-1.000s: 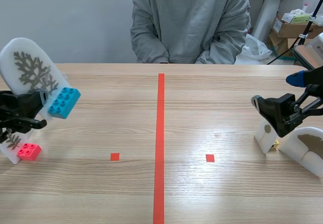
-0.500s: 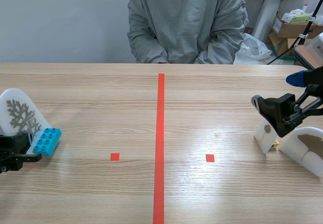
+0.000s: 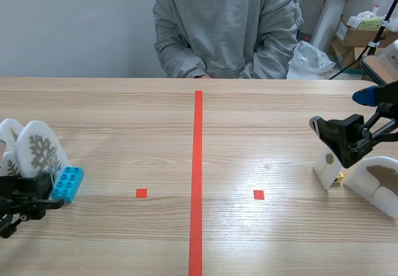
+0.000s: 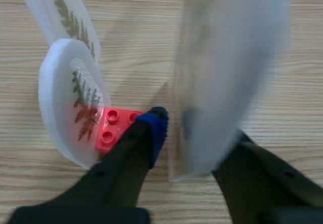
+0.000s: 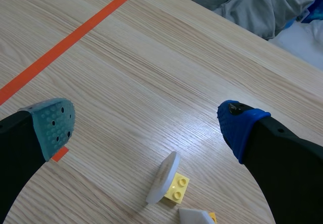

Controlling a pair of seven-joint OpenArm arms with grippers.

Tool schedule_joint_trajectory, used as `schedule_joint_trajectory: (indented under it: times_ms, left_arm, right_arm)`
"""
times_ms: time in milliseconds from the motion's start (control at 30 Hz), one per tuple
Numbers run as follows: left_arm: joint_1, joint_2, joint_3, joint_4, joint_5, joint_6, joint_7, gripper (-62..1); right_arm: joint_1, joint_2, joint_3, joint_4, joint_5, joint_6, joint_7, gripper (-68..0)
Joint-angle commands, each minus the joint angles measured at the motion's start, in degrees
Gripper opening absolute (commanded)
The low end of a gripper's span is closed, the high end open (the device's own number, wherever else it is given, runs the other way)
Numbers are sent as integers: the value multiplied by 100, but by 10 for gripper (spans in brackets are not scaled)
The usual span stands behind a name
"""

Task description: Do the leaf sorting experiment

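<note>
While left fingers (image 4: 151, 128) release leaf plaque (image 3: 38, 155), right fingers (image 5: 50, 125) spread wide apart.

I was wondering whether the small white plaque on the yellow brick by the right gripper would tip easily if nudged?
Probably: the white plaque stands thin and tall on one small yellow brick, so a push on its face would likely topple it. It looks like rigid plastic, so it should keep its shape rather than flex.
</note>
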Motion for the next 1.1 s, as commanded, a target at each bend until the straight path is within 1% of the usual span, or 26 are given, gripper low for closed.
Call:
schedule_joint_trajectory:
  times_ms: [0,67,100,200,267,400,500,567,767,900,1067]
  left_arm:
    - [-61,-35,0,105,-33,-11,-92,-306]
    - [-61,-35,0,105,-33,-11,-105,-238]
    - [-61,-35,0,105,-33,-11,-105,-215]
    - [-61,-35,0,105,-28,-13,-105,-176]
    - [-61,-35,0,105,33,-17,-103,-167]
    - [-57,-39,-2,155,33,-35,-101,-167]
    - [9,-46,-2,337,31,-83,-74,-167]
    - [92,-57,-2,581,28,-144,-9,-167]
    - [426,-87,-13,1622,31,-144,83,-167]
    - [514,-149,-13,2264,50,-168,339,-163]
    - [625,-376,-13,3008,50,-251,483,-75]
  right_arm:
    - [37,74,94,103,68,-33,90,-97]
    - [37,74,94,103,68,-33,90,-97]
    - [37,74,94,103,68,-33,90,-97]
    - [37,74,94,103,68,-33,90,-97]
    - [37,74,94,103,68,-33,90,-97]
    - [37,74,94,103,68,-33,90,-97]
    - [37,74,94,103,66,-33,87,-97]
    - [37,76,94,103,66,-33,87,-97]
    - [37,76,94,103,66,-33,85,-97]
    - [37,76,94,103,66,-33,85,-97]
    - [37,76,94,103,66,-33,85,-97]
